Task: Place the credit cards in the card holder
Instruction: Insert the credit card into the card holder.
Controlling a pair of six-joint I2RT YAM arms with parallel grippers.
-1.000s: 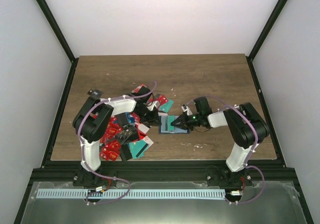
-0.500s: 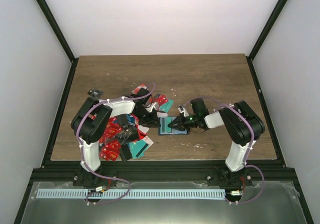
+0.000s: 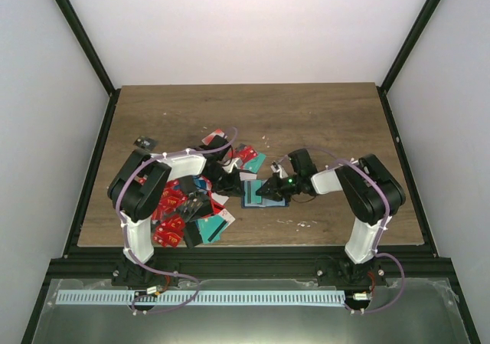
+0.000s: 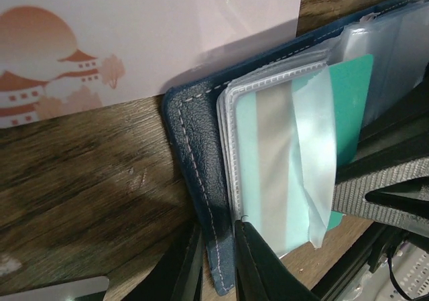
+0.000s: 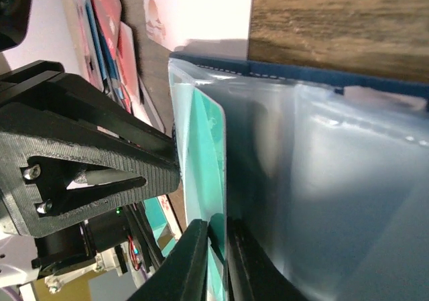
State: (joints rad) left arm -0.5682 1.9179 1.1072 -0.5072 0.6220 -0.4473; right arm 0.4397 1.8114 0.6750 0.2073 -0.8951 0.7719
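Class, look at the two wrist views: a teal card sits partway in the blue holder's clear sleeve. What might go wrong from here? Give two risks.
1. The teal card juts from the sleeve, whose film is folded over it; pushing may buckle the film or jam the card.
2. The left gripper pinches the holder only at its edge, so a push from the right gripper might slide or swing it.

One card holder [image 3: 253,198], many credit cards [image 3: 170,225].
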